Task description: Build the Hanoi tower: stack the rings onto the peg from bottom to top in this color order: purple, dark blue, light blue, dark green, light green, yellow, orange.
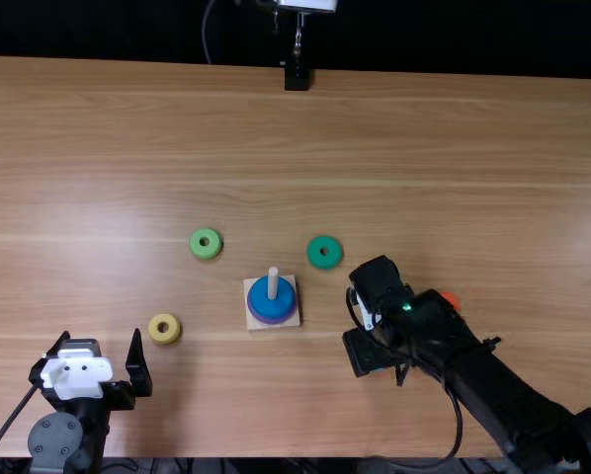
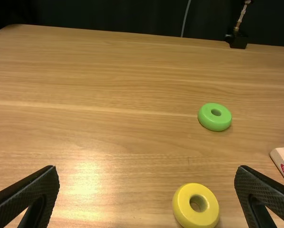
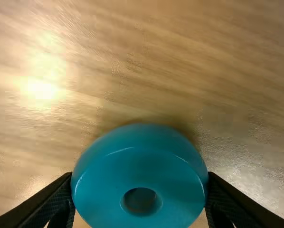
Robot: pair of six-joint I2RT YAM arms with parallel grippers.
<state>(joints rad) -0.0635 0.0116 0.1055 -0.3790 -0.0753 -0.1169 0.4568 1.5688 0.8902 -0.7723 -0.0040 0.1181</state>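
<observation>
Purple ring (image 1: 259, 314) and dark blue ring (image 1: 262, 296) sit on the upright peg (image 1: 273, 283) of the square base (image 1: 294, 320). Right of it, my right gripper (image 1: 363, 354) points down at the table; in the right wrist view the gripper (image 3: 139, 175) is shut on the light blue ring (image 3: 146, 166), one finger against each side. Dark green ring (image 1: 324, 252), light green ring (image 1: 206, 244) and yellow ring (image 1: 164, 329) lie flat. The orange ring (image 1: 452, 300) is partly hidden by the right arm. Near the front left, my left gripper (image 1: 102, 341) stands open and empty; likewise the gripper (image 2: 146, 168) in its wrist view.
The right arm (image 1: 493, 380) stretches from the lower right corner over the table's front right part. A dark stand (image 1: 296, 77) is at the far table edge (image 1: 157, 63). The base's corner (image 2: 280, 156) also shows in the left wrist view, right of the light green ring (image 2: 214, 117).
</observation>
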